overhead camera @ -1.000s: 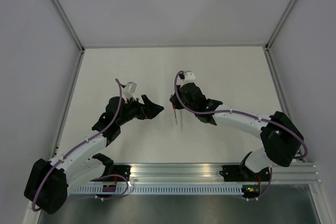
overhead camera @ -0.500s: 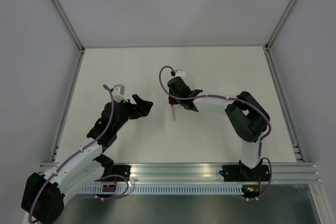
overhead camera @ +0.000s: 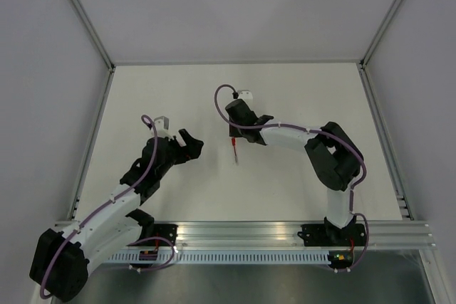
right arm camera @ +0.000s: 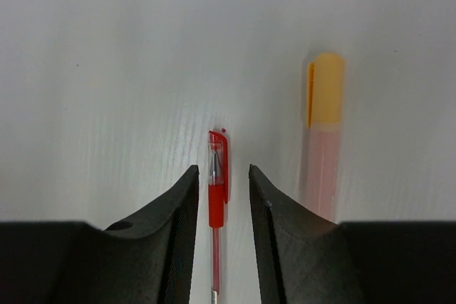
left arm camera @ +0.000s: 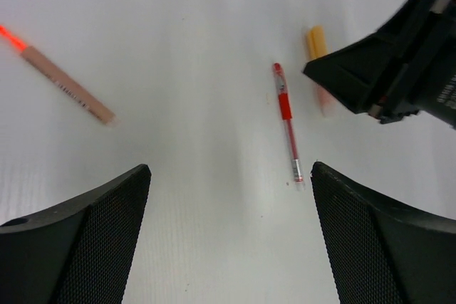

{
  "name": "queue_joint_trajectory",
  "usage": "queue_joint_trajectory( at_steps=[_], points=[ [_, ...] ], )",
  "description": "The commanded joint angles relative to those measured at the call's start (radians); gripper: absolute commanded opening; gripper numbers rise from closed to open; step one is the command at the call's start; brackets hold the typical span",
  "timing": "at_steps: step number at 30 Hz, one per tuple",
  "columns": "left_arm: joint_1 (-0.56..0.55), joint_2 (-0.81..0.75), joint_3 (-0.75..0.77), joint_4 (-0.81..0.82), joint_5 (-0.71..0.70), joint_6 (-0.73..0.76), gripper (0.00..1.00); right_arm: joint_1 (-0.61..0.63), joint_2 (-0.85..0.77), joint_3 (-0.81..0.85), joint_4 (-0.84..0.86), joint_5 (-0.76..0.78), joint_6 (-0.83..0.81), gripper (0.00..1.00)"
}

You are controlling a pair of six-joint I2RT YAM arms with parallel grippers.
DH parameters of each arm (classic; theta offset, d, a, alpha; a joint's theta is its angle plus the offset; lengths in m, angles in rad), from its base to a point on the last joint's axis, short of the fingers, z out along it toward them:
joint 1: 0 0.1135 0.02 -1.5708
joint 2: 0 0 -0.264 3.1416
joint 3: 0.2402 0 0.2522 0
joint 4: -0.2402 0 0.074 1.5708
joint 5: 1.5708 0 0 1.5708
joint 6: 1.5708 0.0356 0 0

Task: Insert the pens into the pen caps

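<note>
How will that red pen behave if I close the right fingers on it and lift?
The red pen looks thin, straight and rigid, so it should stay stiff and feel light. Its round barrel may slip or pivot between the right fingers. Lying flat on the table, it could roll if nudged, though the clip on its cap might check that.

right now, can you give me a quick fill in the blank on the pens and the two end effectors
1. The capped pen lying between the fingers of the right end effector is ___ in colour.
2. In the right wrist view, the orange-capped pen lies to the ___ of that pen.
3. The left end effector has its jaws wide ___, with nothing between them.

Missing words: red; right; open
</note>
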Motion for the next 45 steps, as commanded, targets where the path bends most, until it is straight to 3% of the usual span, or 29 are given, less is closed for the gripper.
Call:
queue_joint_trajectory(
  at_steps=[1, 9, 11, 14, 19, 27, 34, 39, 45],
  points=[
    [0.004, 0.041, 0.075, -0.113, -0.126, -0.039, 0.96, -0.011, -0.129, 0.031, -0.074, 0.015, -0.014, 0.4],
    [0.021, 0.147, 0.235, -0.352, -0.273, -0.251, 0.91, -0.011, -0.485, -0.213, -0.075, -0.143, -0.011, 0.4],
    [0.033, 0.236, 0.291, -0.426, -0.253, -0.345, 0.85, -0.011, -0.546, -0.306, -0.029, -0.178, -0.002, 0.39],
    [0.056, 0.409, 0.508, -0.624, -0.196, -0.436, 0.84, -0.011, -0.651, -0.43, 0.051, -0.232, 0.014, 0.4],
    [0.105, 0.65, 0.729, -0.904, -0.158, -0.487, 0.76, -0.011, -0.719, -0.515, 0.102, -0.249, 0.032, 0.4],
    [0.214, 0.768, 0.721, -0.808, -0.054, -0.478, 0.68, -0.011, -0.791, -0.532, 0.085, -0.245, 0.029, 0.39],
    [0.22, 0.834, 0.713, -0.761, -0.064, -0.481, 0.61, -0.011, -0.811, -0.534, 0.082, -0.249, 0.028, 0.39],
    [0.222, 0.884, 0.705, -0.742, -0.066, -0.499, 0.49, -0.011, -0.803, -0.532, 0.08, -0.242, 0.023, 0.39],
    [0.231, 0.926, 0.679, -0.692, -0.055, -0.499, 0.47, -0.011, -0.801, -0.528, 0.07, -0.237, 0.02, 0.39]
  ],
)
